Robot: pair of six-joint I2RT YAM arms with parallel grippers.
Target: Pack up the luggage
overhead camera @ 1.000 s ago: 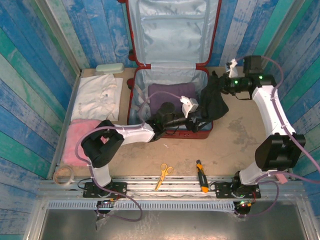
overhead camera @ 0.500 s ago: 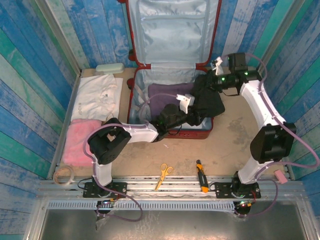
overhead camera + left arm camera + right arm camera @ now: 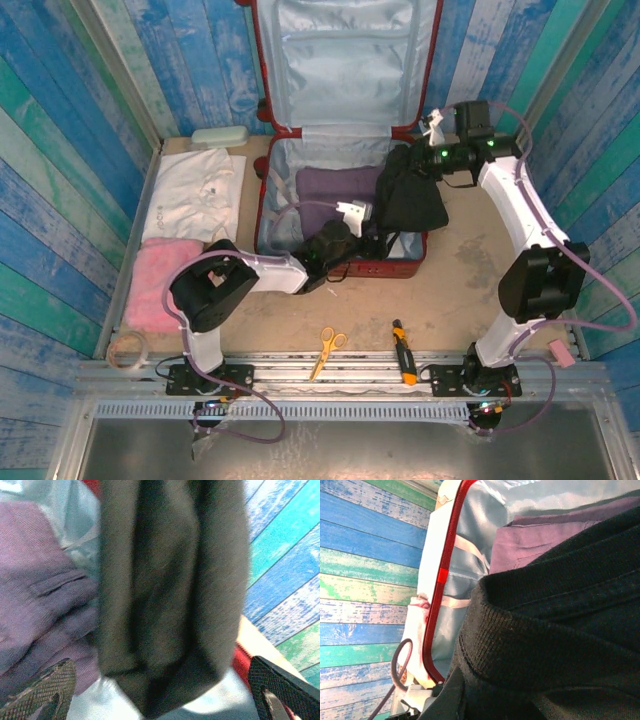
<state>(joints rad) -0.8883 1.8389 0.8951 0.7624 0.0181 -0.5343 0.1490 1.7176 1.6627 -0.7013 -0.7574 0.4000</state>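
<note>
The luggage [image 3: 266, 215] lies open at the back of the table, its lid [image 3: 345, 60] upright against the wall. A folded purple garment [image 3: 335, 186] rests on the grey-blue lining [image 3: 95, 707]. My right gripper [image 3: 422, 163] is shut on a black garment [image 3: 413, 198], which hangs over the case's right side. In the right wrist view its ribbed black cloth [image 3: 560, 630] covers the fingers. My left gripper [image 3: 385, 239] is at the case's front wall, open. Its fingertips [image 3: 42, 690] stand wide apart with the dark garment [image 3: 170, 595] hanging just beyond them, beside the purple garment [image 3: 40, 590].
Left of the case lie a white folded shirt [image 3: 195, 195], a pink towel [image 3: 165, 280] and a mint case [image 3: 220, 137]. A tape roll [image 3: 128, 350], yellow scissors [image 3: 325, 350] and a yellow-black tool [image 3: 403, 365] sit near the front rail.
The right arm has carried the black garment leftward, from the case's right rim to over its inside. The left gripper has moved down and a little to the left and stayed open.
</note>
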